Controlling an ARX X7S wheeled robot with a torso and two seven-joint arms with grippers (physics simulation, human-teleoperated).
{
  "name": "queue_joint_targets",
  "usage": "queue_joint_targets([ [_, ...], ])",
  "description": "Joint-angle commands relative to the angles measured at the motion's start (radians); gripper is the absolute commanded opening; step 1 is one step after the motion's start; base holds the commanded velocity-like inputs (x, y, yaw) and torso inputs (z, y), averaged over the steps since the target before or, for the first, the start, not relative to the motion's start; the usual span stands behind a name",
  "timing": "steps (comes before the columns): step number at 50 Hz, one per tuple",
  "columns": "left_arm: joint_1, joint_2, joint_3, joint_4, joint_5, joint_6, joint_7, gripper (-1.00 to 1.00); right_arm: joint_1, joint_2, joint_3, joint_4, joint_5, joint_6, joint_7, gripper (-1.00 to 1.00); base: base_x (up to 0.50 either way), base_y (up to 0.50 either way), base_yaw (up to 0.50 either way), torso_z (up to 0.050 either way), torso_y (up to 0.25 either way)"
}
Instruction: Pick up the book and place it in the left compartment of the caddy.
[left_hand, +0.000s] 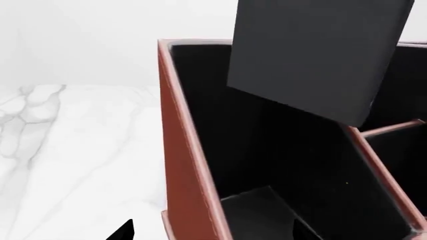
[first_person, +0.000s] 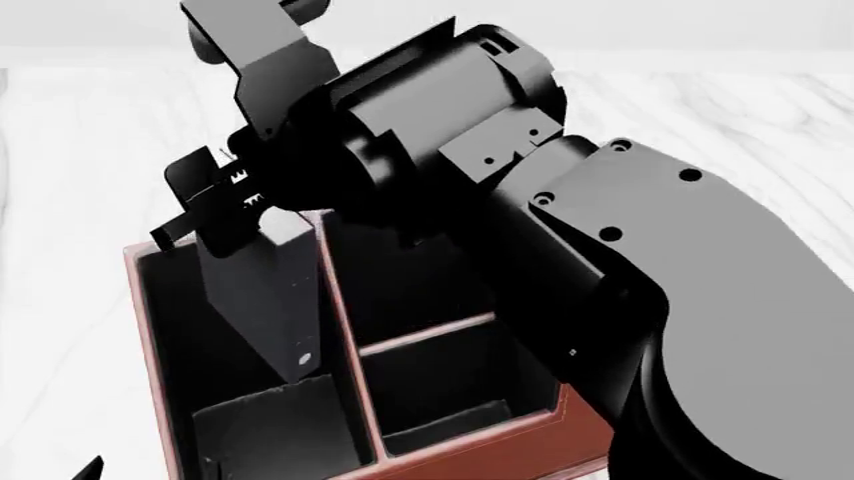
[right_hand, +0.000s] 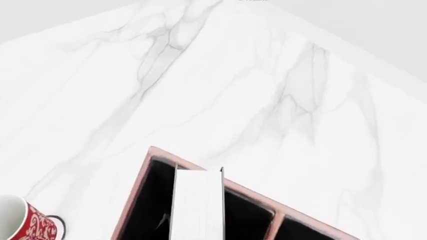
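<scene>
Nearest the head camera, the right arm fills the view, reaching forward and down over the caddy (first_person: 150, 300). At its end the right fingers (first_person: 220, 200) are closed on the top edge of the book (first_person: 260, 300), which hangs tilted, its lower corner still above the left compartment (first_person: 180, 330) and close to the partition wall that separates it from the section split by a crossbar.

The left wrist view looks into the same long black-lined section and shows the book's dark cover (left_hand: 313, 55) slanting across the opening above the reddish-brown wall (left_hand: 183, 150). Of the left fingers only dark tips show at the picture's edge, so I cannot tell how far open they are; they hold nothing that can be seen.

The right wrist view looks down along the white page edges (right_hand: 197, 205) to the pale pink rim (right_hand: 137, 190). Beyond lie the white marble counter (right_hand: 267, 90) and a red-and-white patterned mug (right_hand: 30, 222) standing apart from the caddy.

By my judgement the pick-up is done and the placing is under way. What is left is to lower the book in, straighten it if need be, open the fingers and draw the arm clear.
</scene>
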Motion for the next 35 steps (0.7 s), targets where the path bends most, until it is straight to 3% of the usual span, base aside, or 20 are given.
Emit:
queue_joint_targets([
  [1,-0.001,-0.003,0.005,0.0,-0.001,0.001,-0.001,1.0,-0.05,0.0,0.035,-0.013,-0.05,-0.061,0.018,-1.0,0.0,0.0,0.0,0.0,0.0],
  [35,-0.001,-0.01,0.015,0.001,-0.007,0.008,-0.005,1.0,-0.171,0.0,0.036,-0.029,-0.103,-0.095,0.006,-1.0,0.0,0.0,0.0,0.001,0.001],
])
